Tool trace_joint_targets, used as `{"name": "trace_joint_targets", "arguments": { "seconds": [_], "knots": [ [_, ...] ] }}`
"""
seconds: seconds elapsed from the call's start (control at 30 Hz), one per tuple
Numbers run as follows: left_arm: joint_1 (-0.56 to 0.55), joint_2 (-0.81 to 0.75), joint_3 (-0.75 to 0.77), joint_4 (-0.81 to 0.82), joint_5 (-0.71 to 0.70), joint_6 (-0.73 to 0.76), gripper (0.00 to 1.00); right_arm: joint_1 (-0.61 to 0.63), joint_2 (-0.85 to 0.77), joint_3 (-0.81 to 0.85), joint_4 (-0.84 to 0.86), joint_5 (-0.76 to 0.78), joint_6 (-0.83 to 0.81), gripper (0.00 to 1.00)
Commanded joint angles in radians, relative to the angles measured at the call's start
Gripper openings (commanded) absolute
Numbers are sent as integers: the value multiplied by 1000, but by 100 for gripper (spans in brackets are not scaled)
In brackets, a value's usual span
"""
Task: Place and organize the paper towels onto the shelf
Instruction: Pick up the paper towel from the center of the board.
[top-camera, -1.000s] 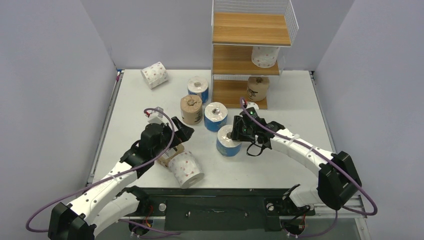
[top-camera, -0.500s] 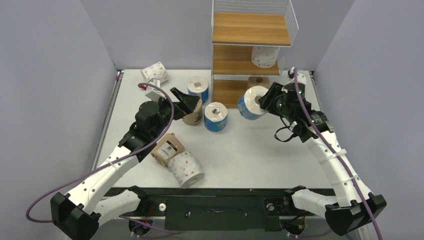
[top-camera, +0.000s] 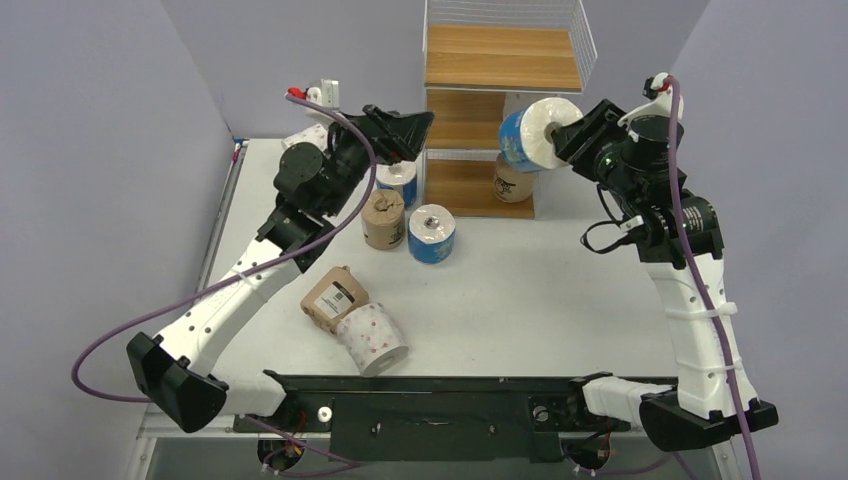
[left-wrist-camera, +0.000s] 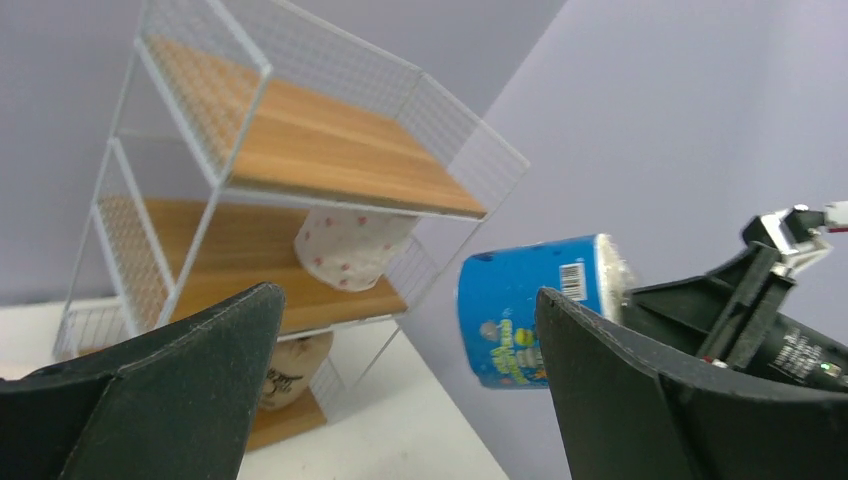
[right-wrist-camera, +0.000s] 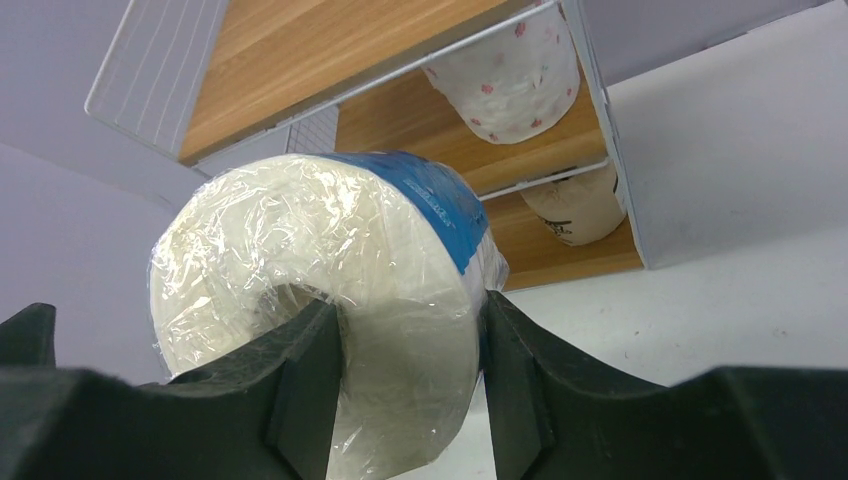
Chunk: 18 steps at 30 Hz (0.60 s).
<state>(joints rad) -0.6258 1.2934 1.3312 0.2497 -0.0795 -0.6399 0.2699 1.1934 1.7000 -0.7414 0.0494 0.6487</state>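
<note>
The shelf (top-camera: 500, 60) stands at the table's back, with a white pink-dotted roll (right-wrist-camera: 510, 80) on its middle board and a brown roll (top-camera: 512, 183) on the bottom board. My right gripper (top-camera: 565, 135) is shut on a blue paper towel roll (top-camera: 535, 133), one finger in the core and one outside, holding it in the air at about the height of the top board. My left gripper (top-camera: 410, 128) hangs open and empty at the shelf's left side, level with that board. Through its fingers I see the blue roll (left-wrist-camera: 530, 320) and the shelf (left-wrist-camera: 340, 160).
On the table stand a brown roll (top-camera: 383, 218) and two blue rolls (top-camera: 432, 232) (top-camera: 400, 178), the farther one partly behind my left arm. A brown kraft roll (top-camera: 335, 297) and a white dotted roll (top-camera: 372, 338) lie near the front left. Grey walls close in both sides.
My right arm has lifted the blue roll off the table and carried it up to about the height of the shelf's top board. My left arm has risen and swung toward the shelf, still open.
</note>
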Motion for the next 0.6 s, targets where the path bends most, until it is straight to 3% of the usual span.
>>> {"name": "trace_joint_targets", "arguments": {
  "seconds": [0.0, 0.2, 0.57],
  "knots": [
    [-45, 67, 152, 141, 115, 170, 96, -18, 32, 115, 32, 3, 42, 31],
    [-75, 145, 271, 117, 203, 315, 96, -44, 63, 204, 50, -16, 74, 31],
    [-117, 282, 427, 39, 173, 520, 96, -56, 132, 337, 66, -34, 113, 31]
  ]
}}
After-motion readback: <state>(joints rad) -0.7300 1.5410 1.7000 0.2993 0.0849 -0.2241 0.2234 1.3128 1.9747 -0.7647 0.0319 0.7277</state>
